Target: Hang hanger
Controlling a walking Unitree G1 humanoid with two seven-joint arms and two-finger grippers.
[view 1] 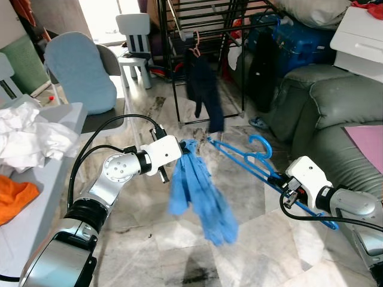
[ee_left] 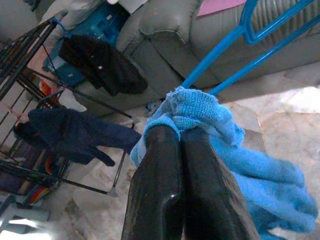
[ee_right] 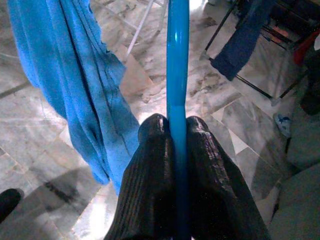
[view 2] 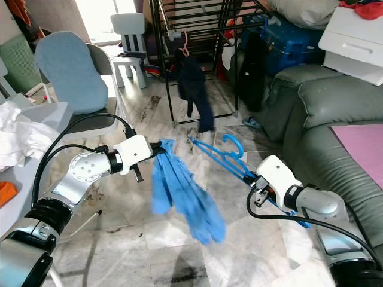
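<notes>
A blue plastic hanger [view 1: 251, 160] is held low over the marble floor, its hook pointing up. My right gripper [ee_right: 176, 131] is shut on the hanger's bar [ee_right: 177, 65] near its middle. A blue towel [view 1: 197, 191] hangs from my left gripper and droops toward the floor. My left gripper [ee_left: 181, 134] is shut on the towel's top edge [ee_left: 192, 107], right beside the hanger's tip. Behind them stands a black drying rack [view 1: 203, 36] with a dark garment [view 1: 203, 89] hanging on a pink hanger.
A grey sofa [view 1: 323, 101] fills the right side, with a blue suitcase [view 1: 299, 36] behind it. At the left are a padded chair [view 1: 81, 72], a white child's chair [view 1: 134, 36] and a table edge [view 1: 54, 149] with white and orange cloth.
</notes>
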